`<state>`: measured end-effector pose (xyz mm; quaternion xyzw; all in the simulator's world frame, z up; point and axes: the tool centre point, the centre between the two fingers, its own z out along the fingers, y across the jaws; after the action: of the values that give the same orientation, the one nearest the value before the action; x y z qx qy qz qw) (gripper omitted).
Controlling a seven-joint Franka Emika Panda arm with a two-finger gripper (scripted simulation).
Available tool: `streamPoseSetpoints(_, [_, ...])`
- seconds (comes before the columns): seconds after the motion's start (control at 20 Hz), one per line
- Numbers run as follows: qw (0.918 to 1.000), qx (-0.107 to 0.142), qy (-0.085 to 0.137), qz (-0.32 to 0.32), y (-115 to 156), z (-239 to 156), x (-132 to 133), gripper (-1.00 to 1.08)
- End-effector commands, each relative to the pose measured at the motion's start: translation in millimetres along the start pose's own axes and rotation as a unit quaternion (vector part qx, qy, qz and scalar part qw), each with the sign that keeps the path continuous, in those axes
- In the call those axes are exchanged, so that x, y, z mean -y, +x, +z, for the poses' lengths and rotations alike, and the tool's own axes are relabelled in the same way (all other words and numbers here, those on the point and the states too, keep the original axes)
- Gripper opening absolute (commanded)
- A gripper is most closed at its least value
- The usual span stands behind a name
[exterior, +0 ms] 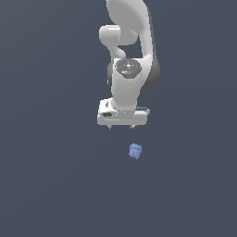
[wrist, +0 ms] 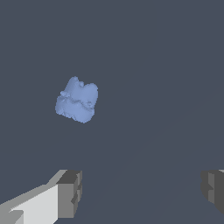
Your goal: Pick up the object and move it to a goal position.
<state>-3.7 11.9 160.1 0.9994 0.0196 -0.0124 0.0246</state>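
Object (exterior: 135,151) (small, knobbly, light blue) lies on the tabletop (exterior: 51,185), offset from the gripper (exterior: 121,127) — jaws wide apart, empty. Descending unaligned, one finger could nudge it away.

plain dark slate-grey ground (exterior: 51,185) fills both views, flat, matte, unmarked.
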Motion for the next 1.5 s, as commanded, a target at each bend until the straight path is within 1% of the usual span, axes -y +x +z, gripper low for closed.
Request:
streamPoseSetpoints(0.0, [1.0,0.0,0.0,0.002,0.9,0.4,0.8,1.0])
streamPoseSetpoints(0.3, [0.9997,-0.002,0.003,0.023,9.3,7.2,8.6,1.0])
streamPoseSetpoints(0.6, [0.9978,-0.004,0.009,0.065,25.5,21.5,24.9,1.0])
streamPoseSetpoints(1.05, [0.9891,-0.007,0.021,0.146,52.8,51.4,57.8,1.0])
streamPoseSetpoints(1.45, [0.9834,-0.008,0.026,0.18,62.8,65.1,72.4,1.0])
